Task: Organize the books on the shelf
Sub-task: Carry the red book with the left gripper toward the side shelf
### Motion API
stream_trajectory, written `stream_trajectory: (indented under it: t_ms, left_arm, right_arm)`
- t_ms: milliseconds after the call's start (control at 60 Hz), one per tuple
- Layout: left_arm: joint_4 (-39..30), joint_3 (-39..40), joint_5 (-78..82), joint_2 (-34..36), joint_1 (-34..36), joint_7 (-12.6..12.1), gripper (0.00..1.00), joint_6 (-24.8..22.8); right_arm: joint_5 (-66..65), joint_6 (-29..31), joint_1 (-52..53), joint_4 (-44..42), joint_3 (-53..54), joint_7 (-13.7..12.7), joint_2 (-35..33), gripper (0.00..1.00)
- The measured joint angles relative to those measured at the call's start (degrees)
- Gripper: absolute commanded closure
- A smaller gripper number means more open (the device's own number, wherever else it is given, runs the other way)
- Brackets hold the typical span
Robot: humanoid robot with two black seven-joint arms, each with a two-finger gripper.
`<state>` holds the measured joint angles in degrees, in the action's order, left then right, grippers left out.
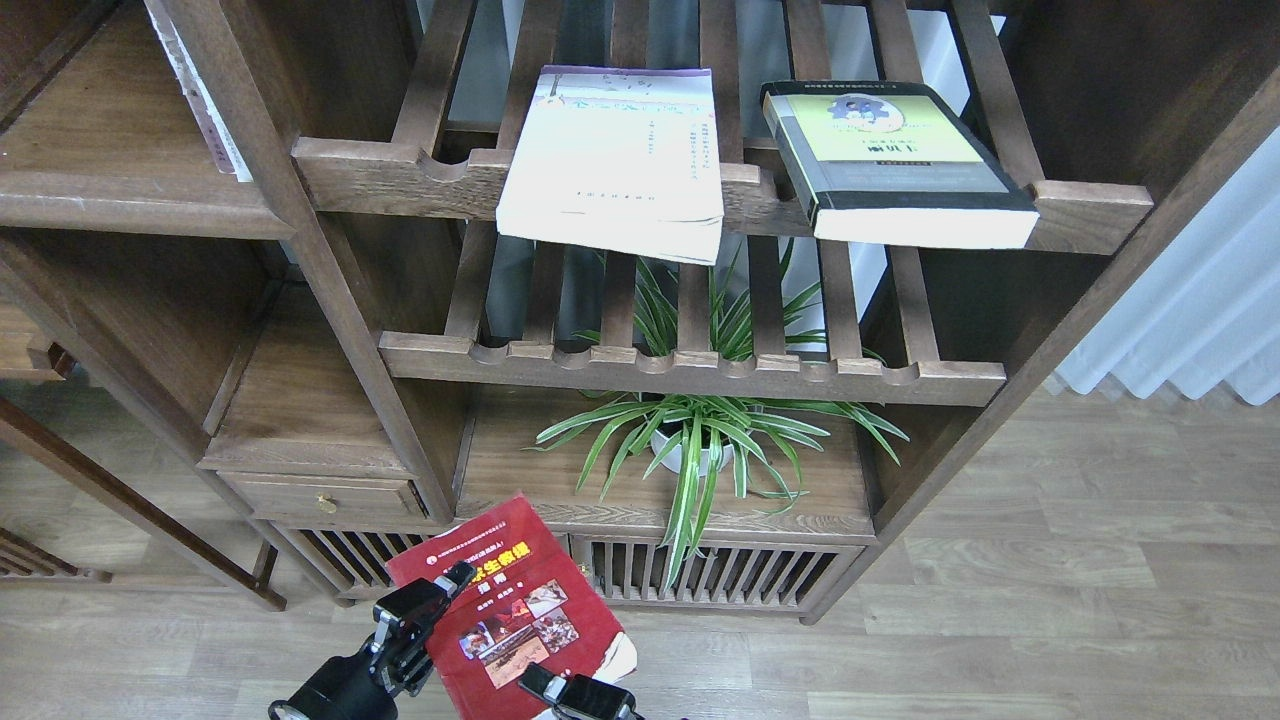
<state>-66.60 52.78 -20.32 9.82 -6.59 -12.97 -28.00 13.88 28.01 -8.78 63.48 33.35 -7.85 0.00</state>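
Note:
The red paperback hangs tilted low in front of the cabinet. My right gripper, at the bottom edge of the view, is shut on its lower edge. My left gripper is at the book's left edge, jaws apart, with one finger over the cover. The thin white book and the thick black-and-yellow-green book lie flat on the upper slatted rack. The solid plank shelf is at the upper left.
A thin book leans upright at the plank shelf's right end. A second slatted rack is below the first. A potted spider plant stands on the bottom board. A drawer unit is at the lower left, wooden floor at the right.

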Motion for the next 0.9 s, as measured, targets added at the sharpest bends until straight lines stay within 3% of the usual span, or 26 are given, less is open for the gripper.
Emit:
stream_trajectory:
  t_ms: [233,300,317,350,367,400,417,450,700,900]
  left_arm:
    - [-0.05,-0.08,0.01,0.84,0.07,-0.37,0.94,0.00]
    - [-0.32,-0.15,-0.01,2.02,-0.04,-0.70,0.94,0.00]
    - [-0.38,-0.15,-0.03,2.37,-0.09,-0.83,0.94,-0.01]
    - [-0.66,-0.16,-0.07,3.85,-0.35,-1.49,0.94,-0.03]
    - [-0.69,-0.16,-0.08,4.00,-0.38,-1.55,0.94,-0.04]
    - [-0.78,-0.16,-0.09,4.31,-0.46,-1.65,0.94,-0.05]
    - [-0.81,-0.16,-0.09,4.46,-0.51,-1.71,0.94,-0.05]
    - [-0.85,-0.15,-0.13,4.69,-0.59,-1.78,0.94,-0.05]
    - [-2.53,3.27,-0.19,7.04,-2.68,-1.87,0.94,0.02]
    - [-8.45,11.05,-0.15,12.39,-8.68,-2.11,0.95,0.02]
  right_arm:
    - [-0.49,-0.01,0.06,0.00,0.00,-0.15,0.03,0.91]
    - [-0.54,-0.01,0.08,-0.01,-0.02,-0.21,0.05,0.83]
    - [-0.54,-0.01,0.10,-0.01,-0.05,-0.21,0.06,0.68]
    - [-0.56,-0.02,0.21,-0.01,-0.10,-0.29,0.06,0.59]
    - [-0.57,-0.02,0.22,-0.01,-0.11,-0.30,0.06,0.46]
    - [-0.59,-0.02,0.38,-0.03,-0.11,-0.30,0.06,0.35]
    - [-0.63,-0.02,0.47,-0.05,-0.11,-0.30,0.06,0.18]
    - [-0.80,-0.02,0.64,-0.07,-0.11,-0.29,0.06,0.08]
    - [-4.19,-0.01,1.73,-0.15,0.83,0.45,-0.01,0.01]
    - [-4.47,-0.01,1.71,-0.12,0.73,0.48,0.00,0.01]
